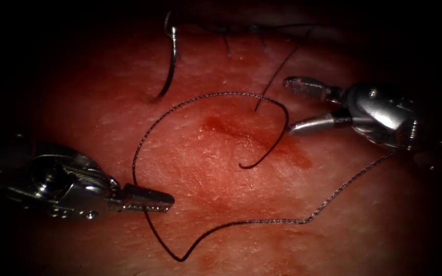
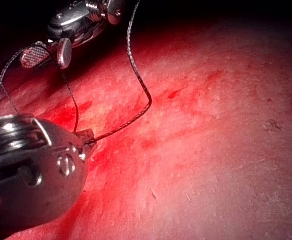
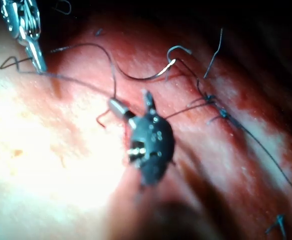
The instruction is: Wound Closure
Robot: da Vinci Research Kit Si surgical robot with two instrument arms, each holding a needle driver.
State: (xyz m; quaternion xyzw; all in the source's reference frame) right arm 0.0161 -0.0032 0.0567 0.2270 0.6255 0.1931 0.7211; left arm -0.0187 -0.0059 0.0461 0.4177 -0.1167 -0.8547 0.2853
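A: Needle lies free on the tissue in the endoscope view, up and to the left. Its long axis runs nearly top to bottom, swaged end uppermost, point at the lower end, and the curve bulges toward the right. Whether that tip sits in the tissue cannot be told.

B: And the tools?

A: Left tool has its jaws closed on the thread. Right tool has its jaws spread, holding nothing.

B: The left wrist view?

A: Thread leaves the left tool at its closed tip and loops away. The right tool stands beyond, jaws apart.

B: Right wrist view?

A: Right tool is spread wide, needle lying just past it, arc sagging toward the tool. The left tool pinches the thread. Knotted stitches sit along the cut.
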